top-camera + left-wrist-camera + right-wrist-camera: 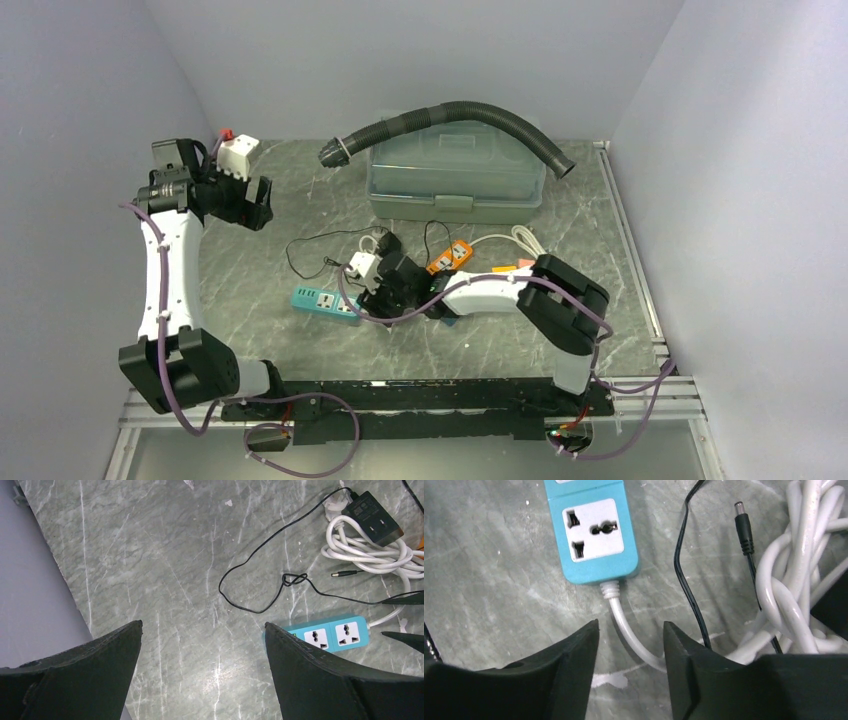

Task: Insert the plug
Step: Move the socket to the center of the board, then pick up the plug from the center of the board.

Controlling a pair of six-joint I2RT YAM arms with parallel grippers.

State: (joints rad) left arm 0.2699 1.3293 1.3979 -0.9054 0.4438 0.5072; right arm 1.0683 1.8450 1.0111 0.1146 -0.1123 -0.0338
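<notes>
A teal power strip (322, 300) lies on the marble table; its empty sockets show in the left wrist view (330, 634) and in the right wrist view (593, 534). Its white cord (626, 630) runs between my right fingers without being clamped. My right gripper (630, 627) is open and low over the table just beyond the strip's cord end (380, 290). A black adapter (375, 516) with a thin black wire and a barrel plug (742, 522) lies by the coiled white cable (796, 580). My left gripper (203, 624) is open and empty, high at the far left (258, 205).
A clear lidded box (455, 180) with a black corrugated hose (500, 115) over it stands at the back. An orange item (450, 257) and a white plug-like block (362, 267) lie near the adapter. The thin black wire (250, 580) loops over the table left of the cables.
</notes>
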